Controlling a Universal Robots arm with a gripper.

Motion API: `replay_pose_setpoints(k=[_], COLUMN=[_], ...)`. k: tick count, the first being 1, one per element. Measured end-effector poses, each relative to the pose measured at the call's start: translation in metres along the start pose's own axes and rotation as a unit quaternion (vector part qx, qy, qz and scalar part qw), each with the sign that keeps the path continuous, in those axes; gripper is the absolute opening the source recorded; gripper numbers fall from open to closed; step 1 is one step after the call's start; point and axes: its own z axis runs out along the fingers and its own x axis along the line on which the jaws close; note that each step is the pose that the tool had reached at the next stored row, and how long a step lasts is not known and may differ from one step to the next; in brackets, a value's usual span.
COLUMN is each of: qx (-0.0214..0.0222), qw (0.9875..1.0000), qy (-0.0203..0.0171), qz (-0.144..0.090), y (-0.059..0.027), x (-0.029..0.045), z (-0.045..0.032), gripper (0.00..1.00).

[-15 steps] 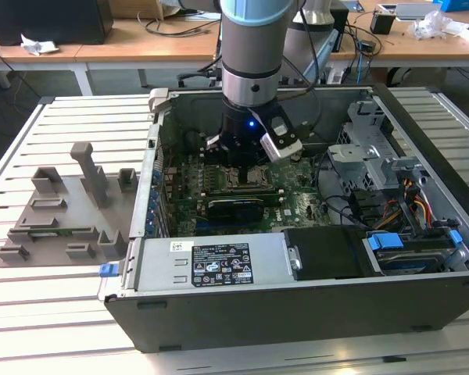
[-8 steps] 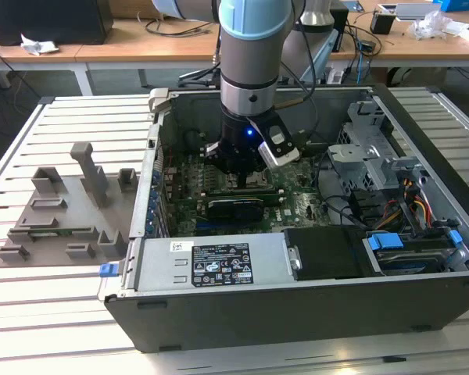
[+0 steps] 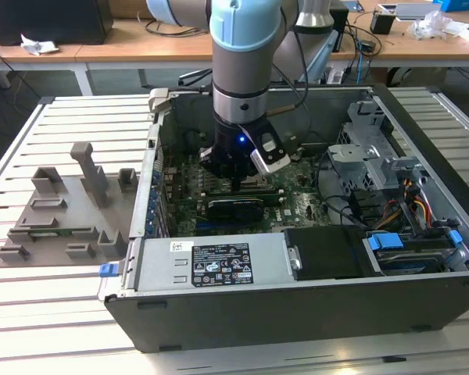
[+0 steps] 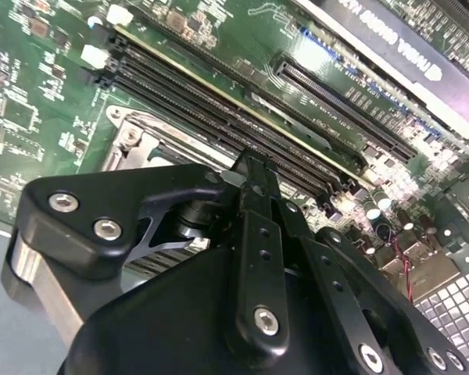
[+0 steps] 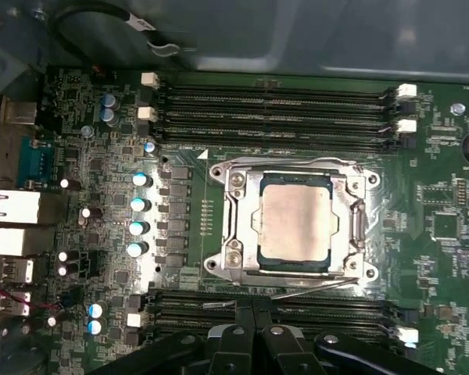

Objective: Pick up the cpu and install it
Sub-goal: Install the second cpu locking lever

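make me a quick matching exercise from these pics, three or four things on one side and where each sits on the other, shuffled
Things:
1. cpu
2. gripper
3. grey holder tray
4. computer case

Places:
A. outside the case, toward the exterior view's left
B. lying in the socket frame on the motherboard
C. on the slatted table, top open
D. lowered inside the case, over the motherboard

Pairs: 1-B, 2-D, 3-A, 4-C

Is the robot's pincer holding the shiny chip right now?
No. The cpu lies flat inside the socket frame, and the pincer is beside it with nothing in it.
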Motion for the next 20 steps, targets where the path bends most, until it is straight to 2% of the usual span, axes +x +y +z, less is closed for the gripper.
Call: replay_pose_setpoints(k=[1, 5, 9, 13, 17, 20], qx=[-0.0045, -0.0144, -0.0271, -0.0444, -0.0566, -0.0686], qw=[1.0000, 0.9999, 0.9996, 0.9989, 0.9981, 0.9972], qy=[-0.0002, -0.0005, -0.0005, -0.0002, 0.0000, -0.0001], qz=[0.000, -0.002, -0.007, -0.017, -0.024, -0.029], y=[0.0000, -0.0001, -0.0003, -0.0027, -0.0058, -0.0072], x=[0.0017, 0.0058, 0.0131, 0.0184, 0.0188, 0.0188], z=[0.0010, 0.0042, 0.0084, 0.0117, 0.0145, 0.0161], gripper=[0.11, 0.11, 0.11, 0.11, 0.11, 0.11])
